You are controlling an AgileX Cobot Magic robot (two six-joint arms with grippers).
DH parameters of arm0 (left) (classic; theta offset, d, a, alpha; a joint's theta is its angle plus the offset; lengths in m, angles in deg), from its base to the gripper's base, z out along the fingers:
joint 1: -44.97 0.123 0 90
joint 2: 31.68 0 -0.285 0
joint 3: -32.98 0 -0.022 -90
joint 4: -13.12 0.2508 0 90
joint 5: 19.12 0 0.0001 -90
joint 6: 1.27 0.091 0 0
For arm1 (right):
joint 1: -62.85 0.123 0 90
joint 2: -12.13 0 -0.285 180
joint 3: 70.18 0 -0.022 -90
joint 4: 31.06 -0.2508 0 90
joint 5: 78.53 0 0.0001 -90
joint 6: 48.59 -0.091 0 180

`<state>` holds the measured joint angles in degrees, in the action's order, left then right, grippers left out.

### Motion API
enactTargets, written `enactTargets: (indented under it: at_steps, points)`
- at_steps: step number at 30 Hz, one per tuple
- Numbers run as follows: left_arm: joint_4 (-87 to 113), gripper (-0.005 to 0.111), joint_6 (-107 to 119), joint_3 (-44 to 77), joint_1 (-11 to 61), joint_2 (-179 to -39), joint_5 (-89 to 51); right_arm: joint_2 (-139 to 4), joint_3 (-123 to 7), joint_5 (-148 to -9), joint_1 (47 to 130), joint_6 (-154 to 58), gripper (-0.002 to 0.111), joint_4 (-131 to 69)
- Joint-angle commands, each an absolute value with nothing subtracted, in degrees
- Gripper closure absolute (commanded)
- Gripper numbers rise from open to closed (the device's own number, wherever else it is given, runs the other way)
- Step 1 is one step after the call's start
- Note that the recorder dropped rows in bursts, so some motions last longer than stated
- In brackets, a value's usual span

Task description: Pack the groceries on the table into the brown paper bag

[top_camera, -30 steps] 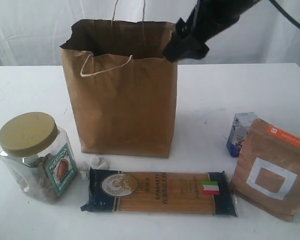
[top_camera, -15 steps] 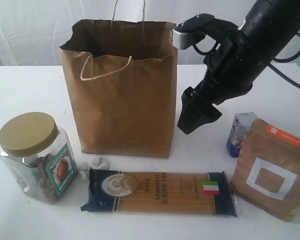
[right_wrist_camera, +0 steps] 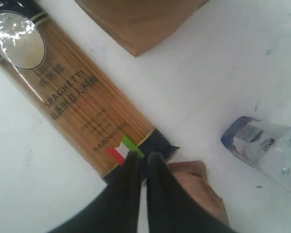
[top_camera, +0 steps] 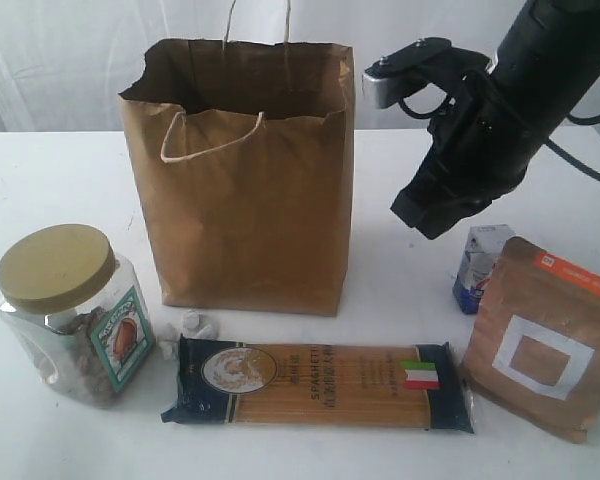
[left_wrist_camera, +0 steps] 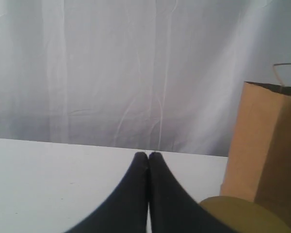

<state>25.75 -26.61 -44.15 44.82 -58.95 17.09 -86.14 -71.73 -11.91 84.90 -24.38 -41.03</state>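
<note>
The brown paper bag [top_camera: 245, 180] stands upright with its mouth open at the middle of the table [top_camera: 60, 180]. In front of it lies the dark spaghetti packet [top_camera: 320, 383], with the gold-lidded clear jar [top_camera: 70, 310] at the left. At the right are the small blue-white carton [top_camera: 478, 265] and the orange-labelled brown pouch [top_camera: 545, 340]. My right gripper [top_camera: 427, 213] hangs shut and empty in the air between the bag and the carton. In its wrist view the right gripper [right_wrist_camera: 143, 156] is above the packet's flag end [right_wrist_camera: 72, 97], near the pouch [right_wrist_camera: 199, 189] and carton [right_wrist_camera: 269, 148]. My left gripper [left_wrist_camera: 148, 155] is shut, empty, raised well above the table.
Small white pebble-like bits [top_camera: 190, 325] lie between the jar and the bag's front corner. A white curtain [top_camera: 70, 60] hangs behind the table. The bag's front cord handle droops over its rim. The bag [left_wrist_camera: 266, 141] also shows in the left wrist view.
My right gripper has left the bag's top right rim, dropped beside the bag, then shifted right and slightly up. Its jaws have gone from open to shut. The left gripper has stayed shut.
</note>
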Motion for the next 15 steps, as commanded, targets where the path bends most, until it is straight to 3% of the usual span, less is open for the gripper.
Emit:
enactTargets:
  at_steps: [1, 5, 8, 11, 15]
  points:
    - [43.4, 0.107, -41.9, -44.2, 44.8, -58.8, 18.4, -84.7, -71.5, -13.2, 84.8, -25.0, 0.108, -40.2]
    - [50.6, 0.107, -56.5, -38.5, 44.8, -58.8, 16.1, -81.7, -71.5, -14.6, 83.2, -25.0, 0.108, -40.0]
    - [49.2, 0.107, -59.6, -29.7, 44.8, -59.6, -1.6, -79.5, -71.5, -15.8, 80.6, -25.0, 0.108, -38.6]
    - [55.5, 0.107, -54.0, -19.9, 44.8, -63.6, -22.3, -78.7, -71.5, -16.4, 77.6, -25.0, 0.108, -38.5]
    - [55.9, 0.107, -40.6, -10.5, 44.8, -73.0, -27.6, -79.1, -71.5, -17.0, 75.3, -25.0, 0.108, -39.2]
